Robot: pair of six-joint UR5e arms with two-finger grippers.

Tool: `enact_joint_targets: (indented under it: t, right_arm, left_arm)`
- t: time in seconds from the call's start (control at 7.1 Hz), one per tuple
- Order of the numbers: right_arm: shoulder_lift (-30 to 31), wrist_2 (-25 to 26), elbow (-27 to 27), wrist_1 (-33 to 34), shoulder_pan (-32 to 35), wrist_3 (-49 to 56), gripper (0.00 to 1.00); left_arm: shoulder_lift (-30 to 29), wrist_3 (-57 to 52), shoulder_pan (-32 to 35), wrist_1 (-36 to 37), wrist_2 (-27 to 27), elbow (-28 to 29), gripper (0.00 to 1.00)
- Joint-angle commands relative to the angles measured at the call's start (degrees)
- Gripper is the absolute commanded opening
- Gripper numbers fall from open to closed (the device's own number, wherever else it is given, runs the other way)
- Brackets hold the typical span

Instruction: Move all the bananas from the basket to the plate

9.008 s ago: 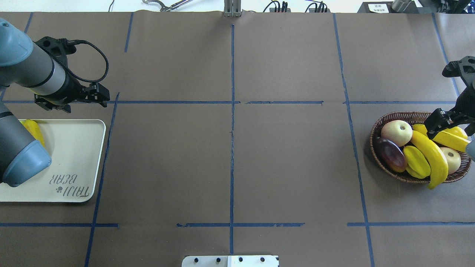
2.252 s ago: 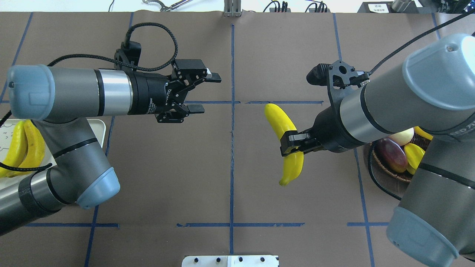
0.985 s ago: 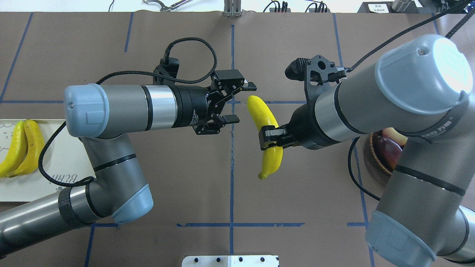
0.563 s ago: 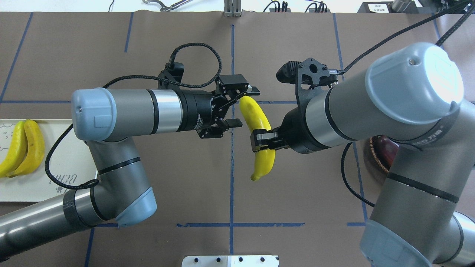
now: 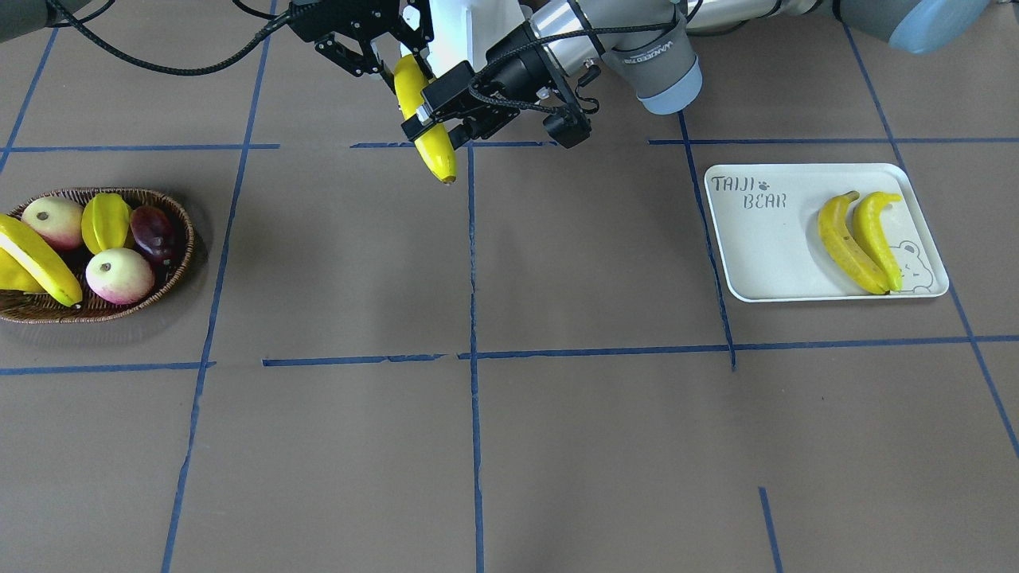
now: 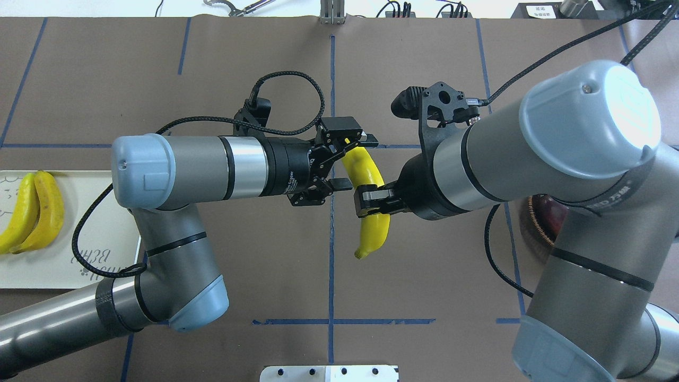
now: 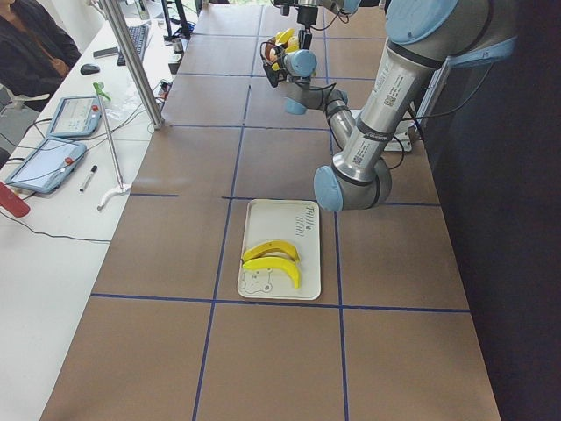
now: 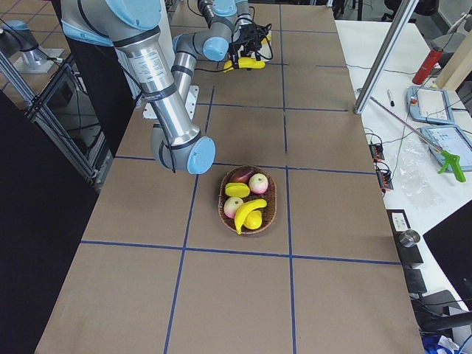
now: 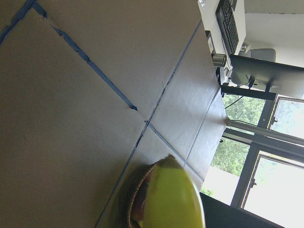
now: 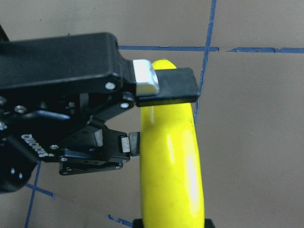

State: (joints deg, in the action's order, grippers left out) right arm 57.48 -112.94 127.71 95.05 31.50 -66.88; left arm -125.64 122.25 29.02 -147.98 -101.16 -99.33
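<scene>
Above the table's middle, my right gripper (image 6: 371, 200) is shut on a yellow banana (image 6: 374, 228), which hangs with its dark tip down. My left gripper (image 6: 354, 162) is open, one finger on each side of that banana's lower part. The right wrist view shows those black fingers (image 10: 166, 88) close against the banana (image 10: 171, 166). Two bananas (image 5: 852, 243) lie side by side on the white plate (image 5: 764, 247). In the wicker basket (image 5: 95, 314), another banana (image 5: 36, 259) rests at its outer end.
The basket also holds two pale apples (image 5: 119, 276), a starfruit (image 5: 105, 221), a purple fruit (image 5: 151, 232) and a partly hidden yellow fruit. A metal bracket (image 6: 329, 373) sits at the table's near edge. An empty chair stands beside the operators' desk.
My right arm carried the banana from the basket to the table's centre. My left arm swung in from the plate, and its open fingers now straddle the banana's lower part.
</scene>
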Motion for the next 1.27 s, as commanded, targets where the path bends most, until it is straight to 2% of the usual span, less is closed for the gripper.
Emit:
enact_joint_targets:
  t: [0.0, 0.14, 0.28, 0.42, 0.99, 1.13]
  right_arm:
    - [0.00, 0.00, 0.00, 0.05, -0.03, 0.00, 0.00]
    - [0.00, 0.00, 0.00, 0.05, -0.03, 0.00, 0.00]
    - [0.08, -0.09, 0.09, 0.05, -0.03, 0.00, 0.21]
    - [0.26, 0.00, 0.17, -0.04, -0.03, 0.00, 0.99]
    - [0.43, -0.70, 1.40, 0.13, 0.32, -1.76, 1.00]
    - [0.70, -1.22, 2.62, 0.57, 1.02, -1.76, 1.00]
  left_arm:
    - [0.13, -0.08, -0.10, -0.20, -0.09, -0.07, 0.33]
    - [0.39, -0.60, -0.02, -0.29, -0.18, -0.07, 0.04]
    - [0.48, -0.78, -0.02, -0.29, -0.52, -0.16, 0.00]
    - [0.48, -0.78, -0.01, -0.29, -0.53, -0.16, 0.00]
    - [0.74, -1.92, 0.59, 0.14, -0.70, -0.25, 0.00]
    - [0.83, -4.01, 1.91, 0.84, -2.27, -0.07, 0.00]
